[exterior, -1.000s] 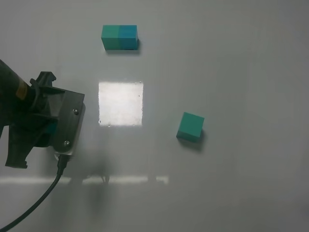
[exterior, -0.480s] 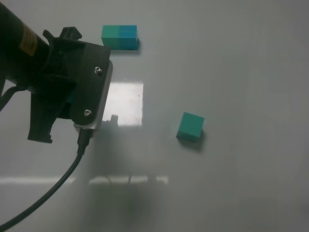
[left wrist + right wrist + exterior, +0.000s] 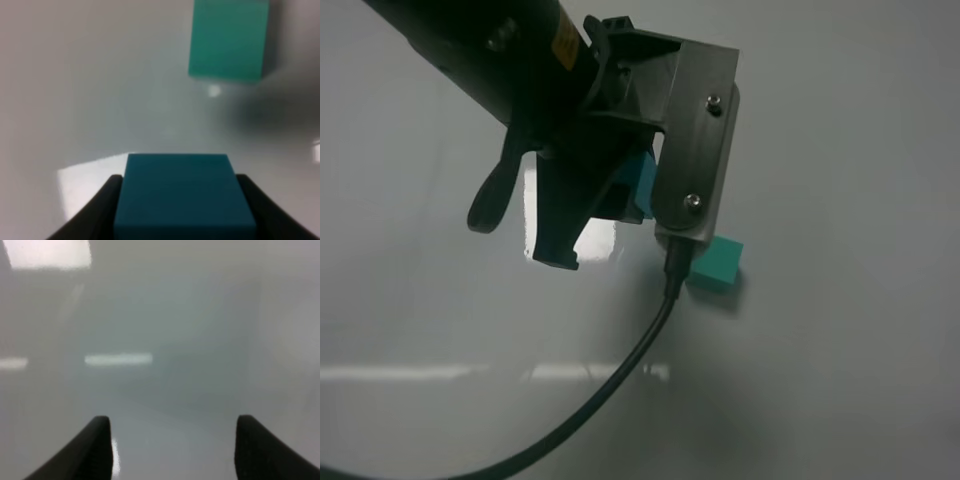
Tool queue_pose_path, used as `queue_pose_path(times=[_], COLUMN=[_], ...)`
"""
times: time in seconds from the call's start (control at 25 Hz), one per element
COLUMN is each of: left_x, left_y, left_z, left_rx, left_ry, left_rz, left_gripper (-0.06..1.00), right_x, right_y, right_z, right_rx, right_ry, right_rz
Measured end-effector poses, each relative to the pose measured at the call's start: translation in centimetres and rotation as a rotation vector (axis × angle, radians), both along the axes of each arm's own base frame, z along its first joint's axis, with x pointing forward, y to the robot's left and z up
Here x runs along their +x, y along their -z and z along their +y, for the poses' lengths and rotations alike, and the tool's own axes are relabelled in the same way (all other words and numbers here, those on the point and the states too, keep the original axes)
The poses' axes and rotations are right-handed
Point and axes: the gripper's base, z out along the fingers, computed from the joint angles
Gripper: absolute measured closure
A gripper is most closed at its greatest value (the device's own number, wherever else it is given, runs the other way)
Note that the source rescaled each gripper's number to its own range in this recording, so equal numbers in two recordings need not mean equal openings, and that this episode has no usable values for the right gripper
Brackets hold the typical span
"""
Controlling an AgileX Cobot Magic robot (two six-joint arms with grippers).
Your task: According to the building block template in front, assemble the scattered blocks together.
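My left gripper point(image 3: 182, 205) is shut on the blue-teal cube point(image 3: 182, 197), which sits between its dark fingers point(image 3: 100, 210). In the exterior high view the left gripper point(image 3: 620, 205) hangs above the table's middle with that cube point(image 3: 640, 182) showing in it. The green-teal cube point(image 3: 718, 262) lies on the table just right of the gripper, partly covered by the wrist plate; it also shows in the left wrist view point(image 3: 229, 40). The two-tone template is hidden behind the left arm. My right gripper point(image 3: 172, 450) is open and empty over bare table.
The left arm's black cable point(image 3: 620, 380) trails down to the lower left. A bright light reflection point(image 3: 600, 235) lies on the white table point(image 3: 840, 380) beside the gripper. The right arm does not show in the exterior high view.
The left arm has swung from the left edge up and to the right, to just beside the green-teal cube, and now covers the template. The green-teal cube has not moved.
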Motion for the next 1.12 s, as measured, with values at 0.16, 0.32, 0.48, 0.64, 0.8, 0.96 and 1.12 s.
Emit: queue_pose_path(times=[0.16, 0.32, 0.48, 0.64, 0.8, 0.96, 1.12], left_x=[-1.1, -1.9, -2.0, -2.2, -2.5, -2.1, -1.6], left_y=[-0.3, 0.3, 1.5, 2.5, 2.5, 2.9, 4.5], left_z=[-2.2, -3.8, -5.0, -6.5, -8.2, -9.6, -10.9], left_rx=[-0.006, 0.004, 0.035, 0.03, 0.002, -0.009, 0.022], left_ry=[0.071, 0.119, 0.149, 0.177, 0.203, 0.208, 0.208], left_rz=[-0.018, -0.015, -0.005, 0.016, 0.015, 0.016, 0.03], left_gripper=[0.93, 0.93, 0.93, 0.93, 0.93, 0.93, 0.93], right_x=[0.0, 0.0, 0.0, 0.0, 0.0, 0.0, 0.0], right_y=[0.0, 0.0, 0.0, 0.0, 0.0, 0.0, 0.0], right_z=[0.0, 0.0, 0.0, 0.0, 0.0, 0.0, 0.0], right_rx=[0.0, 0.0, 0.0, 0.0, 0.0, 0.0, 0.0], right_ry=[0.0, 0.0, 0.0, 0.0, 0.0, 0.0, 0.0], right_rz=[0.0, 0.0, 0.0, 0.0, 0.0, 0.0, 0.0])
